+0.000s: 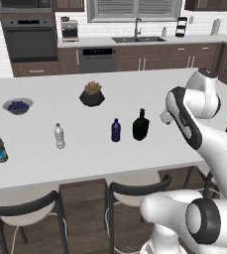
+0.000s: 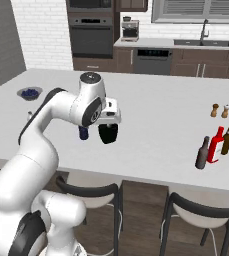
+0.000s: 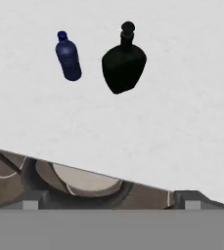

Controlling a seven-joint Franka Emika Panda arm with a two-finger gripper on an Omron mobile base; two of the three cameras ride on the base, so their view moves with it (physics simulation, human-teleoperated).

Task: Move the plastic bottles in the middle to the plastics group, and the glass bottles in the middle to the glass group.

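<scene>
The squat black bottle [image 3: 124,63] stands upright on the island counter [image 3: 182,122], ahead of and below the claw [image 3: 111,205], whose jaws stand wide and empty; just to its left stands the smaller navy plastic bottle [image 3: 68,58], both near

**Camera arrangement: three views of one desk**

Left base view: behind the arm on its left, looking forward and down across the desk [image 1: 85,158] toward the far kitchen wall; moderate range. Right base view: behind the arm on its right, same heading, similar range. Both share the desk top, the navy bottle [image 1: 116,130] and the black bottle [image 1: 141,125], seen from opposite sides of the arm. Hand view: close, looking steeply down along the fingers; both bottles lie ahead of the fingers, the desk's near edge and a stool [image 3: 84,178] beneath them.
</scene>
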